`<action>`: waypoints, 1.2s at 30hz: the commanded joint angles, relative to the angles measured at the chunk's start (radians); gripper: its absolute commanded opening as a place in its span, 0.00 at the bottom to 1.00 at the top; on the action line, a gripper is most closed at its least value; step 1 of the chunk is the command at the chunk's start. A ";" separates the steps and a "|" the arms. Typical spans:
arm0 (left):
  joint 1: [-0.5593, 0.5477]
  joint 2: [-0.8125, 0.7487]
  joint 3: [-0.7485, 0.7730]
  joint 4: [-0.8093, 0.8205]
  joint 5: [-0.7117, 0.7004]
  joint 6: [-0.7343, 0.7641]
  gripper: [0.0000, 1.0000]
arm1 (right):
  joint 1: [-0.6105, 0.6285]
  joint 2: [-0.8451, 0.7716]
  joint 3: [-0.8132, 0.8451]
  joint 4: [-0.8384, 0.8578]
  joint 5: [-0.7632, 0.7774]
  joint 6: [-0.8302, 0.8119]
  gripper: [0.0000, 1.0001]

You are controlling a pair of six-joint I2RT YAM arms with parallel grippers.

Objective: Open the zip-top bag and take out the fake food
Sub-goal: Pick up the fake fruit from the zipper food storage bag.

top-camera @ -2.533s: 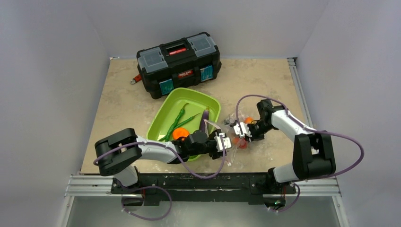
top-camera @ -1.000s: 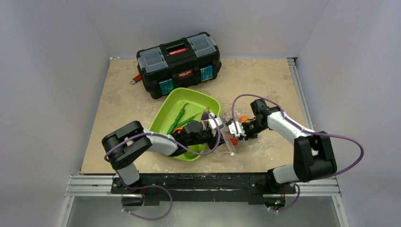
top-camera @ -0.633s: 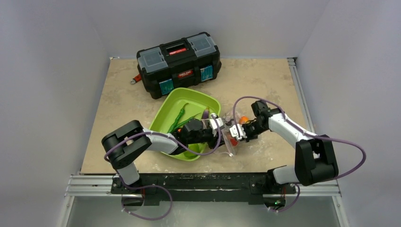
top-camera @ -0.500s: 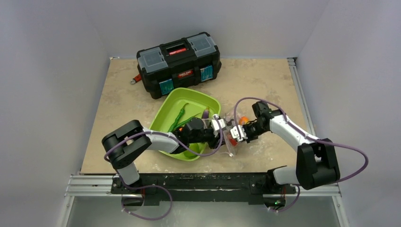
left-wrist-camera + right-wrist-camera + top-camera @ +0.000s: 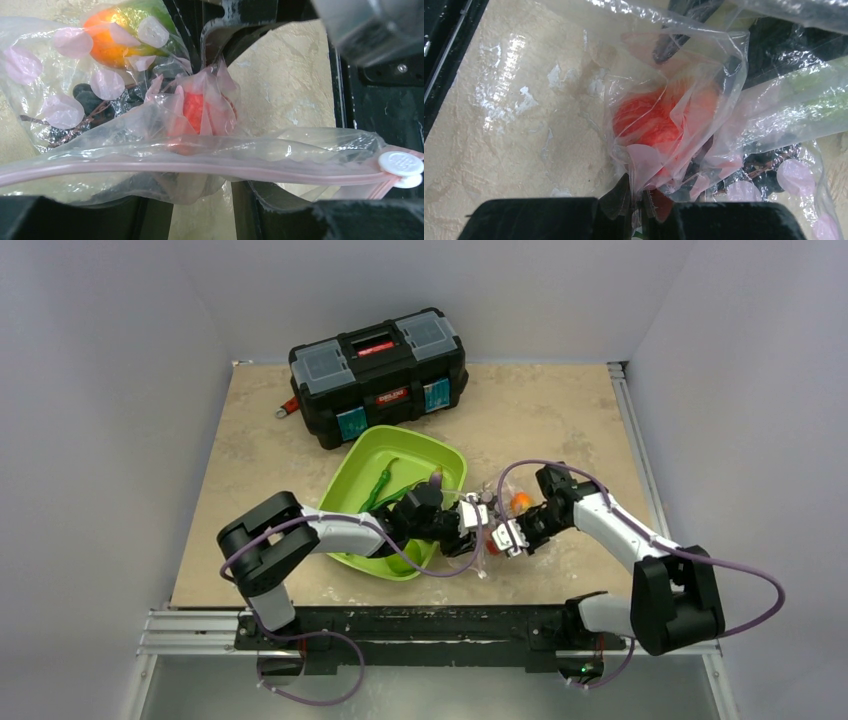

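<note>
Far edge of the table (image 5: 560, 410), left of centre: black toolbox (image 5: 378, 370), not involved. Mid-table, the green tray (image 5: 400, 440) already holds green chili peppers (image 5: 384, 480) + an eggplant (image 5: 436, 480). Left gripper (image 5: 468, 528) was over the tray's right rim a sec ago. It has swung right to the zip-top bag (image 5: 490, 540) and its jaws have partly closed. They stand part-open w/ the pink zip strip (image 5: 150, 167) lying across the gap, not clamped as far as I can see. Bag lies just right of the tray. Fake food (image 5: 194, 107) left inside: mango (image 5: 115, 35), dark berries (image 5: 90, 97), strawberry (image 5: 649, 120), so the job's only partly done. Right gripper (image 5: 512, 538) has closed, pinching bag film by the strawberry. Prob. right anchors the bag while left goes in for the next item.
</note>
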 commanded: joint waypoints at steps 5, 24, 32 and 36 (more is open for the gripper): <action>0.001 -0.044 0.041 -0.107 0.058 0.111 0.42 | 0.007 -0.084 -0.022 -0.066 0.015 -0.056 0.05; -0.032 0.089 0.174 -0.180 0.010 0.203 0.37 | 0.007 -0.049 -0.020 -0.025 -0.013 -0.016 0.04; -0.067 0.112 0.153 -0.141 0.001 0.202 0.48 | 0.007 -0.020 -0.014 0.068 -0.045 0.096 0.05; -0.075 0.108 0.113 -0.071 0.026 0.179 0.54 | 0.007 -0.013 -0.005 0.160 -0.052 0.251 0.07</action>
